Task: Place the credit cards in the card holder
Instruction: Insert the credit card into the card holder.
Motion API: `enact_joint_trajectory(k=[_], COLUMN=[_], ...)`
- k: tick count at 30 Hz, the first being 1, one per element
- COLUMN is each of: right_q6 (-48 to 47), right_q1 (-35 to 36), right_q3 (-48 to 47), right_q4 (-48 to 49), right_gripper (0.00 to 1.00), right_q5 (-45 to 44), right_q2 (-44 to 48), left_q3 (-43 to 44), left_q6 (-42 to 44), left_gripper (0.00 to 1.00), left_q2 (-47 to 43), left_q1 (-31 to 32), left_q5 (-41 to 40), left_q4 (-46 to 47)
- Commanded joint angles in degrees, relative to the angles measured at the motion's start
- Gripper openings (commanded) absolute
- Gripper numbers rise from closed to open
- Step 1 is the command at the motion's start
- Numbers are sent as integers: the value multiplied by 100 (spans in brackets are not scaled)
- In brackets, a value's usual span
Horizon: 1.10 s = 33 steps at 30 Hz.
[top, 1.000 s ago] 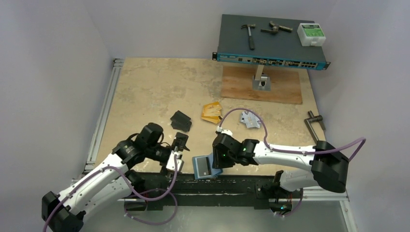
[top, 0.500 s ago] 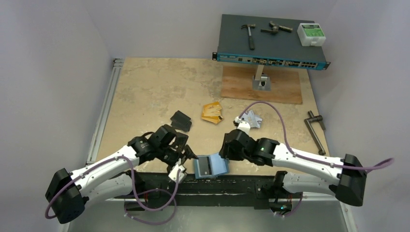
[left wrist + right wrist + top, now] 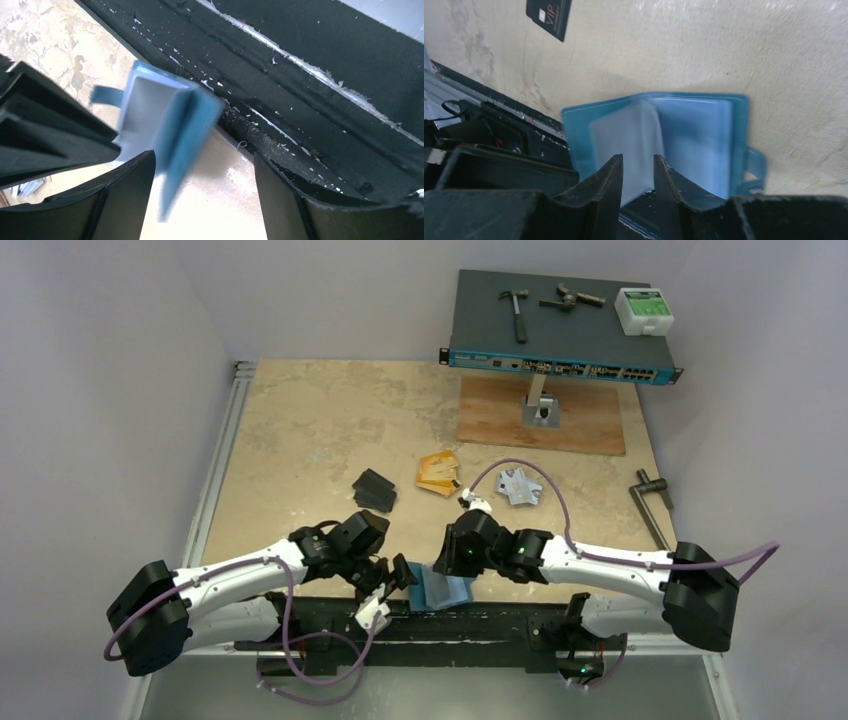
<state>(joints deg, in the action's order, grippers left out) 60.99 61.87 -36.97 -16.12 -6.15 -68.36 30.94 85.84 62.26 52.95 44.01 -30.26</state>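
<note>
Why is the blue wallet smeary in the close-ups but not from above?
Left wrist: the card holder is motion-blurred, while the black rail behind is crisp. Right wrist: its pale pockets smear, but the right gripper's fingers look sharp. Top external: evenly lit, no obvious blur.

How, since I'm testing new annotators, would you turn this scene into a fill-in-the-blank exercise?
The teal-blue leather-like folding card holder sits at the ___ edge of the marbled beige table. The glossy black plastic cards lie to the ___ of the orange-gold plastic cards. The silver-white plastic cards lie closest to the ___ arm.
Missing words: near; left; right.
</note>
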Motion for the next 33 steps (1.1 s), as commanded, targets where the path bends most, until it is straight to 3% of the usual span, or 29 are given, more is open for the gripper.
enact_joint_trajectory(k=[1,5,11,17,19,33], right_q6=[-142,-133,-232,-334,-460,-645], right_q1=[9,9,10,-88,-191,-372], right_q3=[222,415,401,407,396,656], right_q4=[976,1497,1766,1084,906,1569], right_gripper=[27,21,20,37,42,42], right_q5=[593,1007,1224,690,653,1080], right_q2=[-118,-309,-359,112,182,-315], left_q3=[-52,-263,-416,-514,-532,-798], left_q6=[124,-205,-74,538,589,837], left_gripper=[68,60,54,33,30,14], left_q2=[-105,-325,-273,-372,-417,-643], left_q1=[32,31,31,31,31,31], left_q5=[-96,-277,-470,-549,-559,-663], left_q4=[200,623,596,65,-62,-312])
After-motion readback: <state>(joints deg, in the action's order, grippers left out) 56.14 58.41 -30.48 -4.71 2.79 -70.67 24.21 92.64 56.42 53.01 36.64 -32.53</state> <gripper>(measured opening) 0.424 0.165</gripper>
